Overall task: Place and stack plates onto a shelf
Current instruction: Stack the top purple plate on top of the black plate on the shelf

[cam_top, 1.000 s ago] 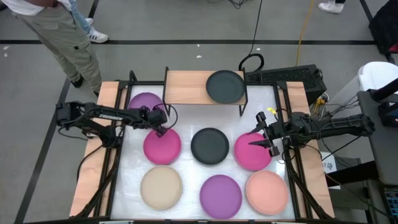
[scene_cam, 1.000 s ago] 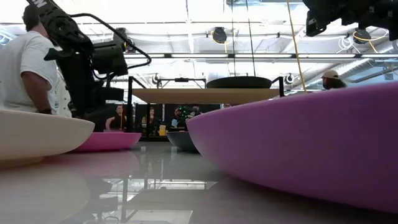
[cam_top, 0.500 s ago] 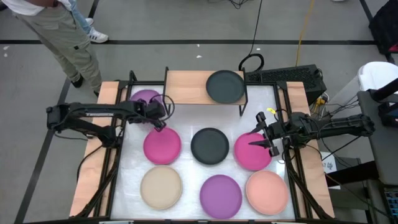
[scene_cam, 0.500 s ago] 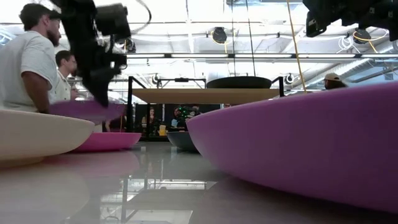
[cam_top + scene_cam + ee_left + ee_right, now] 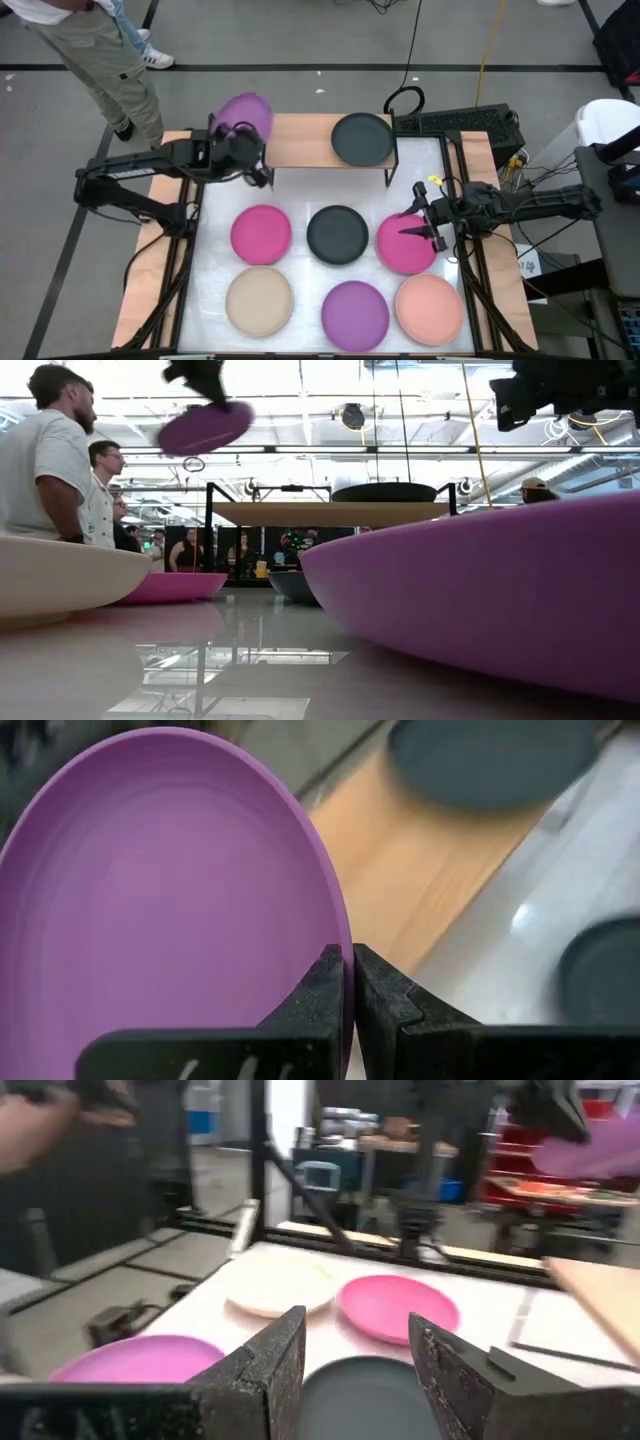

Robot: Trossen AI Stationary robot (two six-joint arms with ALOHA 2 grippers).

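Purple plate (image 5: 170, 890) rim between left fingers (image 5: 320, 1000)

Robotics lab or workshop floor

Behind the white-topped table (image 5: 300, 290) the hall shows exposed ceiling pipes and lights (image 5: 350, 415); people (image 5: 45, 470) stand beside it, cables (image 5: 485, 55) trail over grey floor beyond it, and a red tool cabinet (image 5: 540, 1190) stands behind.

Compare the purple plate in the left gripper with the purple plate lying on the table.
The held purple plate is up in the air, clamped at its rim by the left gripper; the other purple plate rests on the white table, touched by nothing. The held one is tilted in the low view and hangs by the shelf; the resting one lies flat in the front row. Both are round, shallow and matte purple.
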